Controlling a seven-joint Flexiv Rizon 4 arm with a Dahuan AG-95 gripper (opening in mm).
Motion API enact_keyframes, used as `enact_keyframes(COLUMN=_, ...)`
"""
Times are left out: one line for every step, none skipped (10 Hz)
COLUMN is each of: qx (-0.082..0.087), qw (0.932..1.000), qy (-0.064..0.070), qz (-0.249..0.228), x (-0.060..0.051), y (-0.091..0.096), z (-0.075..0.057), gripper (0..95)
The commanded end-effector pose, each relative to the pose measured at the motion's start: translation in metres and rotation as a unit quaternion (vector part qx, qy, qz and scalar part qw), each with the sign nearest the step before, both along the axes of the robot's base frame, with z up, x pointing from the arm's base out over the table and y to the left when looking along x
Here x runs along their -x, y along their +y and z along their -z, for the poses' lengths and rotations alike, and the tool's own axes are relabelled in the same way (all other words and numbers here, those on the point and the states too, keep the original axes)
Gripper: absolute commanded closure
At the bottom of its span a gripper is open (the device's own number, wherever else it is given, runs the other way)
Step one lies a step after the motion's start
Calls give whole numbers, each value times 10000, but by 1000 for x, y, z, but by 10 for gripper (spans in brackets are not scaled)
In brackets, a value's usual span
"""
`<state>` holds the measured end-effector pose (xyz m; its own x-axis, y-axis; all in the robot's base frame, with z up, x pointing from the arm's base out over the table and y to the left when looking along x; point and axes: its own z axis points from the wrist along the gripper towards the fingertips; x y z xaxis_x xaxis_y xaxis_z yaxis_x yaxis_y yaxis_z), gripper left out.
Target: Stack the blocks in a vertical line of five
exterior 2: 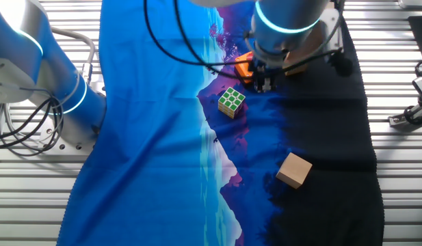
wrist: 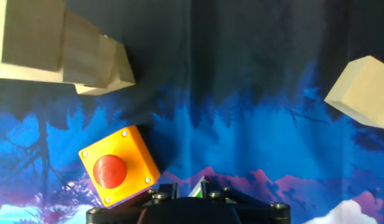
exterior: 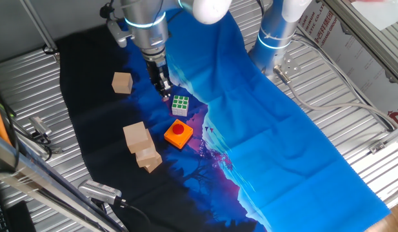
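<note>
Claw (exterior: 165, 92) beside puzzle cube (exterior: 180, 105), blocks (exterior: 140, 147) apart.

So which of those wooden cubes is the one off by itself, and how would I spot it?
Start at the cloth and go to its black part. The lone block lies there, apart from the stacked blocks and across from the puzzle cube and orange button box. It is plain tan wood and touches nothing.

Looking down steeply from opposite sides of the table (exterior: 353, 96) in the 2 fixed views, both sharing the cloth (exterior: 282, 135) and puzzle cube (exterior: 180, 105), and closely from the hand view along the cloth toward the blocks (wrist: 61, 46).
</note>
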<state>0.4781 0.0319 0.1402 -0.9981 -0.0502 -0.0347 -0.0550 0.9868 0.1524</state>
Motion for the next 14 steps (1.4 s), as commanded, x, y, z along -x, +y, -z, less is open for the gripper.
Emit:
enact_keyframes(qx=134, qw=9995, qy=62, qz=-280, x=-6, y=-15, z=10, gripper=760)
enact_keyframes(qx=159, qw=9992, qy=61, qz=-357, x=-8, y=-25, z=14, gripper=760)
enact_keyframes(qx=207, qw=9987, qy=43, qz=-474, x=-9, y=-35, z=20, gripper=760)
enact_keyframes(qx=209, qw=9984, qy=30, qz=-524, x=-10, y=-43, z=24, gripper=570)
enact_keyframes(qx=195, qw=9981, qy=13, qz=-581, x=-10, y=-51, z=28, gripper=570)
enact_keyframes(qx=210, qw=9978, qy=6, qz=-621, x=-10, y=-58, z=31, gripper=570)
enact_keyframes(qx=222, qw=9975, qy=-5, qz=-672, x=-10, y=-66, z=34, gripper=570)
enact_keyframes(qx=227, qw=9971, qy=-11, qz=-721, x=-11, y=-71, z=35, gripper=570)
enact_keyframes(qx=228, qw=9965, qy=-25, qz=-810, x=-13, y=-80, z=37, gripper=570)
enact_keyframes(qx=227, qw=9957, qy=-32, qz=-900, x=-17, y=-87, z=38, gripper=570)
enact_keyframes(qx=235, qw=9947, qy=-35, qz=-998, x=-23, y=-94, z=38, gripper=570)
enact_keyframes(qx=226, qw=9942, qy=-32, qz=-1051, x=-30, y=-99, z=38, gripper=570)
enact_keyframes(qx=245, qw=9939, qy=-30, qz=-1079, x=-41, y=-104, z=39, gripper=380)
enact_keyframes(qx=234, qw=9938, qy=-24, qz=-1084, x=-48, y=-108, z=40, gripper=380)
